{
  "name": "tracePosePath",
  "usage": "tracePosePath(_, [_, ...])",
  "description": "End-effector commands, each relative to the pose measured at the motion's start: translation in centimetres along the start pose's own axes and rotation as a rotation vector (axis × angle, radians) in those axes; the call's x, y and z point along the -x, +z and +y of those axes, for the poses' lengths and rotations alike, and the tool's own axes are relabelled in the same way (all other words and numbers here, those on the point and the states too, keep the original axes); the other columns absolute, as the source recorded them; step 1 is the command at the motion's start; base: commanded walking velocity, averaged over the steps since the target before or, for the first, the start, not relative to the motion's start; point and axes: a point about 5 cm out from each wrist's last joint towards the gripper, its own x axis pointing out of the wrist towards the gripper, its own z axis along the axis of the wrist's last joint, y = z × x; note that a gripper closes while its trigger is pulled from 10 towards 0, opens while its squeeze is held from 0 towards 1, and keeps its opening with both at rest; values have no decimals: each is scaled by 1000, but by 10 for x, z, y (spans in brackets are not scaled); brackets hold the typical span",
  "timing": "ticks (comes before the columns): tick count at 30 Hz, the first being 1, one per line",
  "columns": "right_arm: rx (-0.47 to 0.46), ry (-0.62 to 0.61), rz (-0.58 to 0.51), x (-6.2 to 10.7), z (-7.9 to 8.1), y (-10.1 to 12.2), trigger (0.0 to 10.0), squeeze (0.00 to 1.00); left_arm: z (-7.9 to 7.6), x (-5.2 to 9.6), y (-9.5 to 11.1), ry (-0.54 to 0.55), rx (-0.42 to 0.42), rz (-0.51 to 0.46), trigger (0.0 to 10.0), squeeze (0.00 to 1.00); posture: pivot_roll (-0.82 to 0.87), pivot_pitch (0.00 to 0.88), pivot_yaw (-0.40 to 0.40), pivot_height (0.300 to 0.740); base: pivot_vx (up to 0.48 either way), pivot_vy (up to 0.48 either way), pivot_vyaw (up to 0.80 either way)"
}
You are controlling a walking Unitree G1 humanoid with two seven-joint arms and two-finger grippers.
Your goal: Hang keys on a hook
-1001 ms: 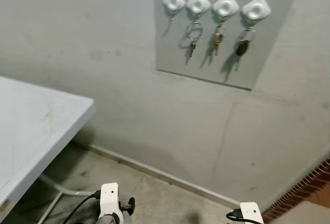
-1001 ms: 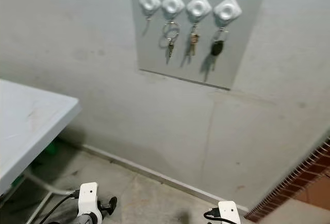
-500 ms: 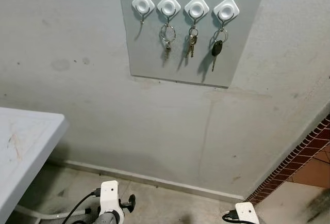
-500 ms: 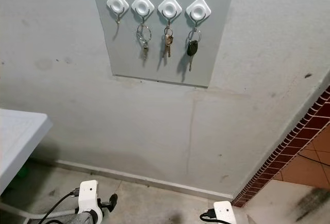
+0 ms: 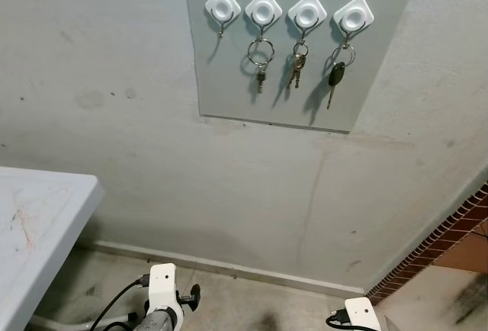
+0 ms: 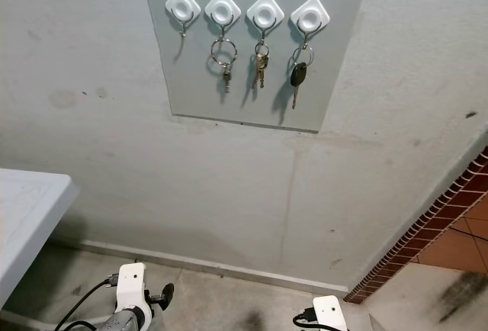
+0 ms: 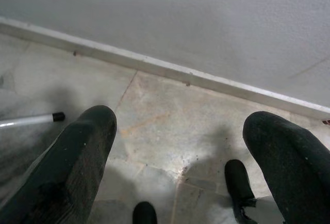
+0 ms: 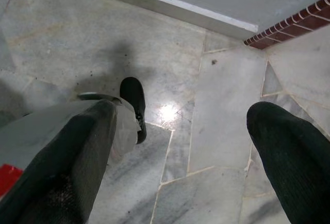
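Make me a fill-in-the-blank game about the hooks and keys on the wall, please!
1. The grey board on the wall carries ____ white hooks in a row.
2. The leftmost hook has ____ hanging on it.
3. The key with the black head hangs from the hook farthest to the ____.
4. The left gripper hangs low over the floor with its fingers ____.

Missing words: four; nothing; right; open
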Motion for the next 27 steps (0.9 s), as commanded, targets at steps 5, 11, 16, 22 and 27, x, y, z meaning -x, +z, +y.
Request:
tracePosePath(5, [6,-5,6,0,1,-1,10000,0,2,-1,3,-2,-23,-4,10000,0,-47,0,23,740,0,0,-750])
tracePosePath(11, [7,-4,6,0,2,0,10000,0,2,-1,4,-3,-25,-8,10000,0,-46,0,25,740,0,0,-750])
tracePosePath(16, [7,0,9,0,3,-1,10000,0,3,-1,3,8,-32,-1,10000,0,-46,0,25,740,0,-441,-750])
tracePosePath(22, [5,0,7,-1,4,-1,10000,0,6,-1,2,26,-7,11,10000,0,-45,0,25,740,0,-65,-749])
tracePosePath(27, [2,-2,7,0,4,0,10000,0,6,-1,3,32,-1,9,10000,0,-41,0,23,740,0,0,-746])
